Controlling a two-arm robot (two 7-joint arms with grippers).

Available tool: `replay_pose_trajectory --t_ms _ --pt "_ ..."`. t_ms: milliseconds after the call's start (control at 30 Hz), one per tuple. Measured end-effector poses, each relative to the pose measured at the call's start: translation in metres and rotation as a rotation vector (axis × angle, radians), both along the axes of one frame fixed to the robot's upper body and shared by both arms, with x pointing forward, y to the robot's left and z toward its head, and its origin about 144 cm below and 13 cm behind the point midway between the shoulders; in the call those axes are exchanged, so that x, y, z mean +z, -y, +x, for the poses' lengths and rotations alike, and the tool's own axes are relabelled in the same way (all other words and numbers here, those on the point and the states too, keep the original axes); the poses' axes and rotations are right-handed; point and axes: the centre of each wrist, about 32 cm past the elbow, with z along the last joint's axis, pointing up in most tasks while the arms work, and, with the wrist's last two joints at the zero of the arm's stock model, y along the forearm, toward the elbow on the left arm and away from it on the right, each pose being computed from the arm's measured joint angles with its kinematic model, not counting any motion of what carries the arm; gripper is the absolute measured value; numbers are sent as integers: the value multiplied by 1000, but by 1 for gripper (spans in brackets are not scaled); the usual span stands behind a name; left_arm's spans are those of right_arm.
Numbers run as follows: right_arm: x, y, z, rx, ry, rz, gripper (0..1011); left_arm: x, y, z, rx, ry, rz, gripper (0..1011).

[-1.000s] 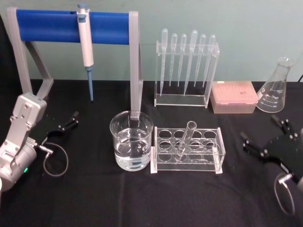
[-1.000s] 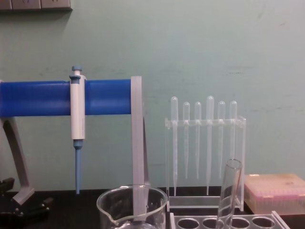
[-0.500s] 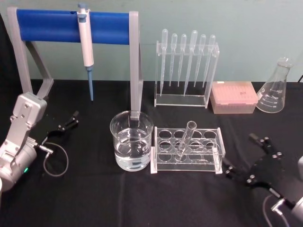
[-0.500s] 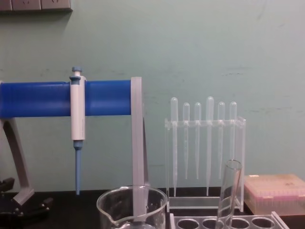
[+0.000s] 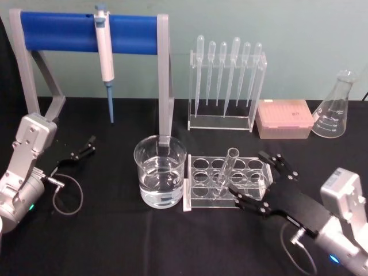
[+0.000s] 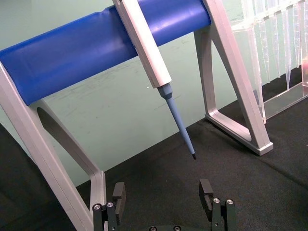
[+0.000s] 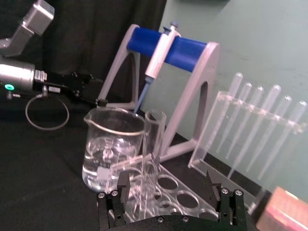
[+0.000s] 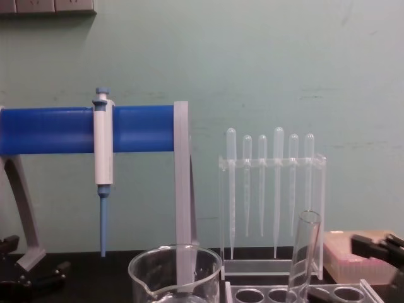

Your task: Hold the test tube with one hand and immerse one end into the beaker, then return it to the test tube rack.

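right claw [image 5: 246,172] released at rack [image 5: 198,202] right end, near leaning test tube [image 5: 225,169]. left claw [image 5: 82,148] released, worktop [image 5: 115,241] left edge.

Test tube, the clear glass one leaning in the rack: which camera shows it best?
The head view: the clear glass test tube shows whole, tilted in the clear rack, with the right gripper open beside it. The right wrist view shows it close, its lower end muddled by the rack; the chest view, its upper part.
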Motion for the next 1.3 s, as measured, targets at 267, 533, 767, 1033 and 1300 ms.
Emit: replay_pose_trajectory --t_ms 267,533,767,1033,1300 --pt "-6 -10 14 31 22 30 1002 0 0 0 0 0 0 1000" --pt "-19 -17 25 64 72 85 1002 0 0 0 0 0 0 1000" --pt "-17 -22 27 78 92 100 979 0 0 0 0 0 0 1000" --pt "-15 -24 24 71 97 104 802 0 0 0 0 0 0 1000" --pt "-15 -24 24 64 96 113 536 0 0 0 0 0 0 1000"
